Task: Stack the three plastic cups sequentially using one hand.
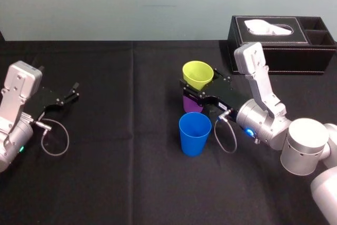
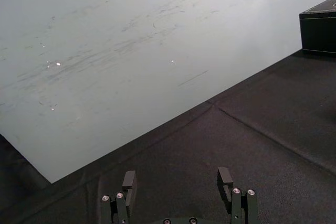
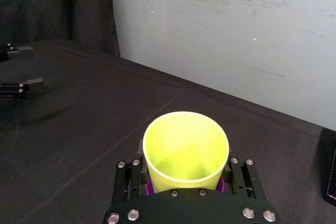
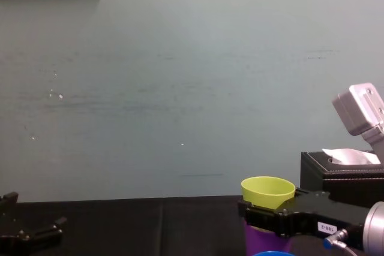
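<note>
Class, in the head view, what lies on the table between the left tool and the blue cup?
Nothing stands there. In the head view, the stretch from the left tool to the blue cup is bare black cloth.

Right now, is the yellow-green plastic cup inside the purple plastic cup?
Inside: yellow-green plastic cup stands in purple plastic cup, right gripper around yellow-green cup only; left gripper parked.

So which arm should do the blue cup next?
Right. The right gripper clasps the yellow-green cup nested inside the purple cup, just beside the blue cup. The left gripper rests open and empty, far off to the left.
</note>
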Robot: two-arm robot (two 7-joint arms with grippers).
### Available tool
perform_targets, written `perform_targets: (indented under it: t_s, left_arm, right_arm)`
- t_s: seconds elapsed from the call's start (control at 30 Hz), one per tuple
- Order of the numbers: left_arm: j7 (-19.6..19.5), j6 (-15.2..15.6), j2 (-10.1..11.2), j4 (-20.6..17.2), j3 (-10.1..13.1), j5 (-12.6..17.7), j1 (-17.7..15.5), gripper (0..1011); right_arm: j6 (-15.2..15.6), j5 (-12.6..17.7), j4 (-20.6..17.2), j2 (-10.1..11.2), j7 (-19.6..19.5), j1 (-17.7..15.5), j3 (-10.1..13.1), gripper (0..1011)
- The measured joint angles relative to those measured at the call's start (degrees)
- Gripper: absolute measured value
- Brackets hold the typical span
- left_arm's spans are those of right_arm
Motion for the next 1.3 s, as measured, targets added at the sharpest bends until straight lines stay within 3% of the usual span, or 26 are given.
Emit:
perform_targets:
  t_s: [0.17, 0.47, 0.97, 1.3]
  left_arm:
    - [0.00, 0.00, 0.00, 0.00, 0.00, 0.00, 0.00, 1011]
    - [0.00, 0.00, 0.00, 0.00, 0.00, 0.00, 0.00, 1011]
    - [0.00, 0.00, 0.00, 0.00, 0.00, 0.00, 0.00, 1011]
    - [0.00, 0.00, 0.00, 0.00, 0.00, 0.00, 0.00, 1011]
  right_arm:
    - [-0.01, 0.00, 0.00, 0.01, 0.00, 0.00, 0.01, 755]
    - [-0.01, -0.03, -0.02, 0.01, -0.01, 0.00, 0.02, 997]
    - [-0.08, -0.09, -0.19, 0.05, -0.04, -0.04, 0.02, 1000]
    - [-1.15, -0.58, -2.85, 0.89, -0.56, -0.69, 0.73, 1000]
